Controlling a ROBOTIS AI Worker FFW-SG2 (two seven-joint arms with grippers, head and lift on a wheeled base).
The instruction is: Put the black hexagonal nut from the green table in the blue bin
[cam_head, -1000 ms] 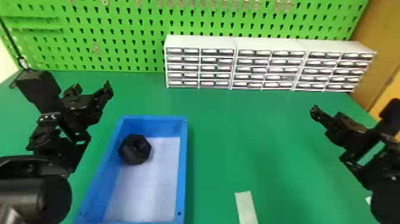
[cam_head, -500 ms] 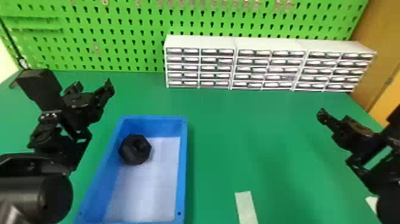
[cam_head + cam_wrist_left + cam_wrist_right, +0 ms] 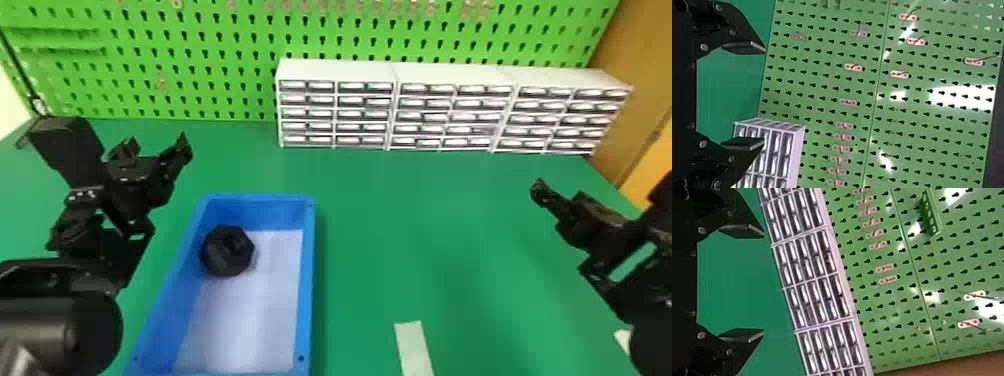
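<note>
From where I stand, the black hexagonal nut [image 3: 227, 251] sits inside the blue bin [image 3: 307, 280], toward its far left corner. The left end effector [image 3: 157, 145] hangs beyond the nut and to its left, clear of it; the right end effector [image 3: 562, 192] is well apart, off across the green counter [image 3: 425, 225]. The head view gives me the nut in the bin. The left wrist view shows the left end effector [image 3: 764, 96] spread wide, holding nothing; the right wrist view shows the right one just as wide and empty, and a small green rack [image 3: 932, 215] on the pegboard [image 3: 891, 305].
</note>
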